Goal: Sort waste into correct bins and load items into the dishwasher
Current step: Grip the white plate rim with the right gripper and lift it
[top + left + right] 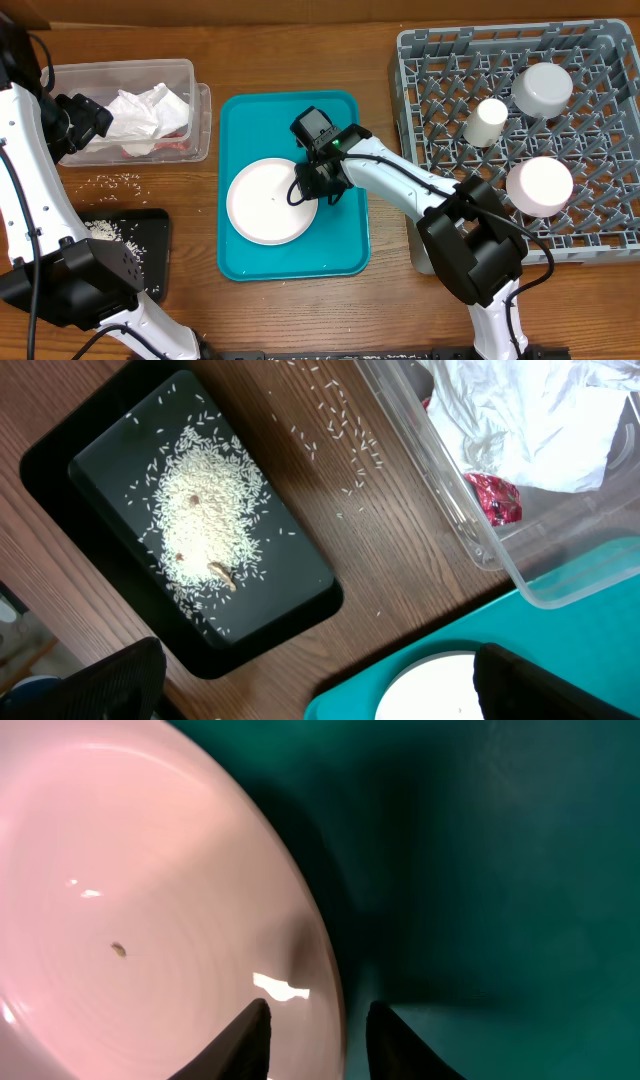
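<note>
Straddling the glossy pale-pink plate rim (one dark speck), seemingly spread right gripper.

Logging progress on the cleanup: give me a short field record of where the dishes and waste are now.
plate: on the teal tray
right tool: open, straddling the plate rim
dish rack: holds white cup and two upturned bowls
clear tub: napkin, red wrapper
black tray: rice pile
table: stray rice
left tool: open, empty

The plate lies on the tray, between tub and rack.
</note>
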Controlling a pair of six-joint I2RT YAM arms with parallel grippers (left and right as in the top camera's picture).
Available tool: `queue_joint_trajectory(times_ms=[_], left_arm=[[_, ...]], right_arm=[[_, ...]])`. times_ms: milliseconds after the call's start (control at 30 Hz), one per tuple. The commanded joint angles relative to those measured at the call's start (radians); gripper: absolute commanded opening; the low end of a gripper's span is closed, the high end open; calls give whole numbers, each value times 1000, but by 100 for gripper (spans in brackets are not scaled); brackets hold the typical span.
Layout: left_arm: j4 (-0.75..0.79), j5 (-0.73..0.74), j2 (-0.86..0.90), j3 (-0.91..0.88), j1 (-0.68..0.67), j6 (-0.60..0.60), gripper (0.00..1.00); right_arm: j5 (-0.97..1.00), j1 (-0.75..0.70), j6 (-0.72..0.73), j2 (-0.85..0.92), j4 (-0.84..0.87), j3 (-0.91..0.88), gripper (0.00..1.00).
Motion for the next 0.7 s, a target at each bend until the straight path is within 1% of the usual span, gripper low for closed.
queue_joint_trajectory(times_ms=[0, 233, 267, 300, 333, 433, 667], left_arm=[[-2, -13, -8, 20, 2, -10, 100], [-2, -14, -8, 20, 2, -10, 100], [-2, -14, -8, 20, 2, -9, 100], [-2, -14, -8, 20, 2, -9, 100], [-2, -14, -8, 20, 2, -10, 100], [-2, -14, -8, 20, 2, -10, 100], [-2, -14, -8, 20, 2, -10, 100]], right_arm=[[9, 1, 18, 20, -3, -14, 26], [5, 1, 40, 19, -6, -7, 16], [5, 1, 40, 19, -9, -1, 14], [6, 1, 40, 18, -26, 17, 7], [6, 1, 40, 18, -41, 32, 4], [34, -6, 40, 4, -84, 86, 4], [251, -80, 40, -86, -225, 248, 4]])
